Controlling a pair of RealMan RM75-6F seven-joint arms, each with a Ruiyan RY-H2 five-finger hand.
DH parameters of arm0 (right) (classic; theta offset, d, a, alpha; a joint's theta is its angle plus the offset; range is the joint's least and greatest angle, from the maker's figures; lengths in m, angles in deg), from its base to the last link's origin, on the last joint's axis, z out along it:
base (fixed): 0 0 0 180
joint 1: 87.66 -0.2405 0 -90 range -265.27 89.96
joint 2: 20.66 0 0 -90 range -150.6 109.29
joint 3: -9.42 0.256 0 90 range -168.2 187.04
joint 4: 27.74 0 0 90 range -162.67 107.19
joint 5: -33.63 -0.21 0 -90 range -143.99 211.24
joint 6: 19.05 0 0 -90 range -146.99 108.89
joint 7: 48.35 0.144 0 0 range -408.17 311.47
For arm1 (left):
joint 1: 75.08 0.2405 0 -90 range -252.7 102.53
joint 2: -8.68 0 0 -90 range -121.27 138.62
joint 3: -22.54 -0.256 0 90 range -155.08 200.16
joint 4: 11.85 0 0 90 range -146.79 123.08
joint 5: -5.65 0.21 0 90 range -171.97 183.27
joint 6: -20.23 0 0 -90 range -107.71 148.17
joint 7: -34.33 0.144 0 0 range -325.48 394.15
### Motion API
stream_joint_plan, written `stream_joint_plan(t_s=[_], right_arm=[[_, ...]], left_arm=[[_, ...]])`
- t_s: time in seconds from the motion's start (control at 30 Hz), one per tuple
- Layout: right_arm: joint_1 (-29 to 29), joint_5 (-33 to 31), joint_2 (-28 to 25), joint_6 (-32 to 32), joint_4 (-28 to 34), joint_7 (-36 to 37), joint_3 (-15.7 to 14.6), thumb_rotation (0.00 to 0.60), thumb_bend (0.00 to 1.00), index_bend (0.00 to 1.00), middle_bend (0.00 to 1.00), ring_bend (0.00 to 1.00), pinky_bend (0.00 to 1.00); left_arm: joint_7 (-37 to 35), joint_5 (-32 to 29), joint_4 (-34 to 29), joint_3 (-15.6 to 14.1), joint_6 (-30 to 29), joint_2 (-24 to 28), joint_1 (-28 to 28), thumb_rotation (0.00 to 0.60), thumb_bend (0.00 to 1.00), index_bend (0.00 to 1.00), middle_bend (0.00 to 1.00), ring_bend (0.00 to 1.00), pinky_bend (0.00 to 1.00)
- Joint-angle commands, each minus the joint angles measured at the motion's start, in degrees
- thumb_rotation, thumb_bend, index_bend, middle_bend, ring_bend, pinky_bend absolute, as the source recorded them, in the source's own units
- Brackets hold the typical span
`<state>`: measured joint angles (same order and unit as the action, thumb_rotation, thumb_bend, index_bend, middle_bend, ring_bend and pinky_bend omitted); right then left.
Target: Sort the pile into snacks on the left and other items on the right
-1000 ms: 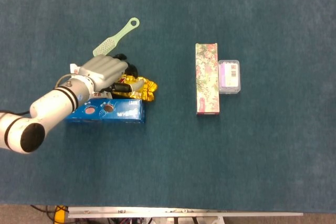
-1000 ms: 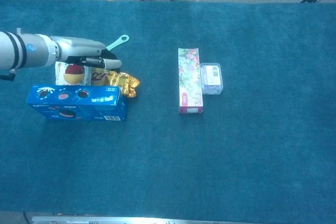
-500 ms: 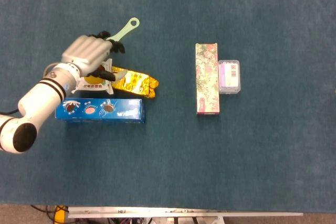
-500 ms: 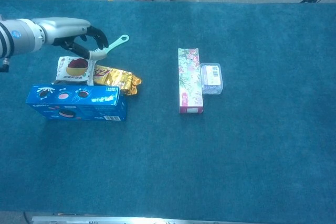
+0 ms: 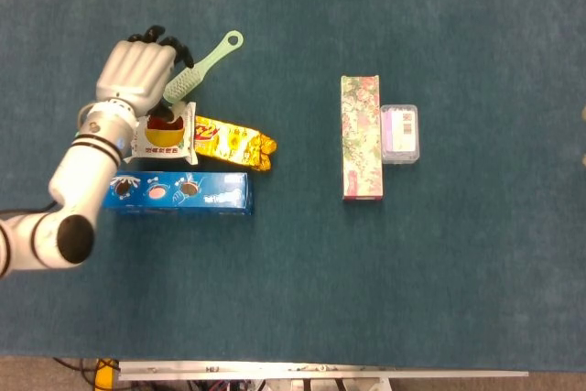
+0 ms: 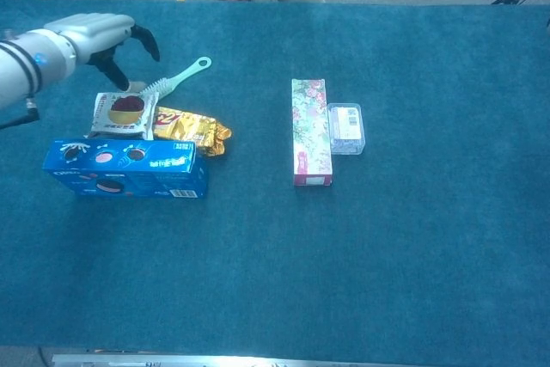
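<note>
left hand [image 6: 96, 38] has lifted off the snack packets [image 5: 167, 131], fingers spread, holding nothing.

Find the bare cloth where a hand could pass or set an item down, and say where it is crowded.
Free: the wide strip between the gold wrapper and the floral box, the near edge below the blue box, and right of the clear case. Crowded: around the left hand, brush and white packet.
</note>
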<state>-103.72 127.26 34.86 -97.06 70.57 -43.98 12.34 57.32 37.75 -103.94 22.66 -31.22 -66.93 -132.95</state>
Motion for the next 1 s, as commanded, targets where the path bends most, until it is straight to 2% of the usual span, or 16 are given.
stream_joint_plan(t_s=[0.03,0.23,0.37,0.6,0.73,0.87,0.97,1.0], right_arm=[[0.06,-0.09,-0.05,0.0,-0.08,0.11,-0.03,0.6,0.01,0.48,0.42,0.35,0.47],[0.13,-0.24,-0.01,0.1,-0.53,0.54,-0.12,0.6,0.01,0.48,0.42,0.35,0.47],[0.16,-0.42,0.04,0.17,-0.93,0.85,-0.11,0.6,0.01,0.48,0.42,0.35,0.47],[0.32,-0.78,-0.03,0.3,-1.53,1.42,-0.22,0.6,0.01,0.48,0.42,0.35,0.47],[0.41,-1.06,-0.1,0.42,-1.79,1.61,-0.25,0.6,0.01,0.48,0.42,0.35,0.47],[0.4,-1.1,-0.06,0.49,-1.8,1.59,-0.25,0.6,0.01,0.48,0.42,0.35,0.47],[0.34,-1.09,-0.06,0.58,-1.67,1.41,-0.22,0.6,0.01,0.48,0.42,0.35,0.47],[0.34,-1.1,-0.06,0.57,-1.62,1.36,-0.2,0.6,0.01,0.48,0.42,0.35,0.47]], left_arm=[[3.36,-4.05,2.72,2.06,-1.94,-3.5,-1.16,0.54,0.31,0.31,0.21,0.07,0.17],[7.93,-8.39,6.84,3.59,-2.61,-7.94,-2.66,0.515,0.31,0.31,0.2,0.07,0.17],[10.98,-10.39,9.16,3.92,-2.5,-10.41,-3.56,0.415,0.31,0.31,0.2,0.07,0.17],[15.66,-14.33,14.02,4.37,-2.34,-14.57,-4.47,0.358,0.31,0.27,0.19,0.07,0.17],[17.58,-15.92,16.08,4.29,-1.41,-15.85,-4.3,0.365,0.31,0.22,0.17,0.07,0.17],[18.74,-16.41,17.28,4.18,-0.44,-16.39,-3.97,0.516,0.31,0.19,0.15,0.06,0.17],[18.95,-16.76,17.52,4.63,0.71,-16.13,-3.79,0.529,0.31,0.19,0.14,0.06,0.17],[18.72,-16.65,17.54,4.94,0.94,-15.98,-3.71,0.495,0.31,0.2,0.14,0.06,0.17]])
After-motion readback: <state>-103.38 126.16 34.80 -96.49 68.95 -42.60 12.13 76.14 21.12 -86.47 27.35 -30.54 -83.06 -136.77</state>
